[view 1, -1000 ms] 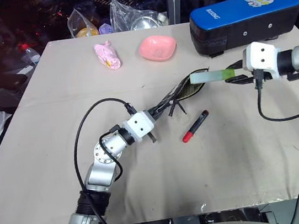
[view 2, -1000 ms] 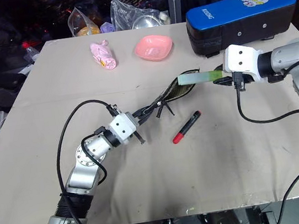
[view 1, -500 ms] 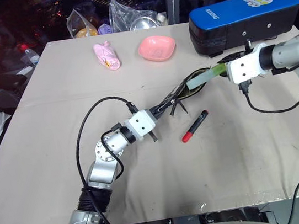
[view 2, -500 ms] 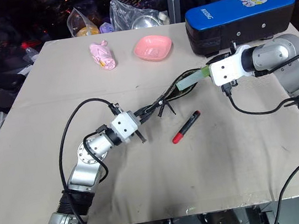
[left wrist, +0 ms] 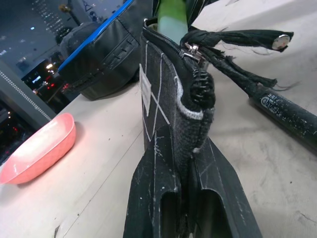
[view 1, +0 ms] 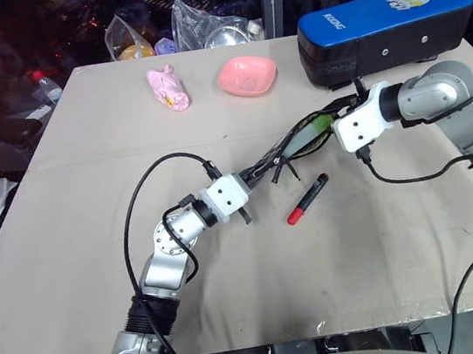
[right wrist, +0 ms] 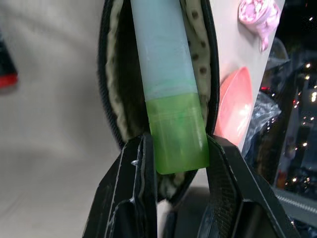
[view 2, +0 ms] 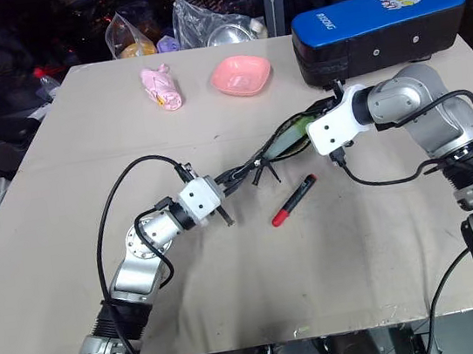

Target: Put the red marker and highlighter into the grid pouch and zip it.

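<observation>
Highlighter (right wrist: 171, 94) going into pouch (left wrist: 163, 99), mid-frame in the head views, just left of the right gripper (right wrist: 173, 148). Clamped by its lime cap end between the two black fingers (right wrist: 136, 168), pale barrel already passing through the open mouth into the dotted lining — held by the tail, judging by the grip, so the body can slide in without the fingers fouling the fabric.

Pouch standing on edge, slightly above centre, running from the left gripper (left wrist: 178, 198) up and right toward the highlighter. Left gripper clenched on the pouch's near end, pinching the gridded fabric just below the zipper pull (left wrist: 190, 52); apparently bracing the pouch upright and keeping the mouth facing the incoming pen, so the push does not shove it across the table (view 1: 97, 249).

Marker (view 1: 308, 199) lying loose on the table, just right of and below centre, near the pouch but apart from it, red cap toward lower left. Not yet handled; waiting its turn, most likely.

Zipper open along the top edge. Closing it not yet begun.

Blue-topped case (view 1: 382, 24) sitting at upper right, well clear behind the right arm. Pink bowl (view 1: 249, 76) and pink wrapped thing (view 1: 169, 88) near the top, away from the work.

Likely next: releasing the highlighter once deep enough not to tip back out.
</observation>
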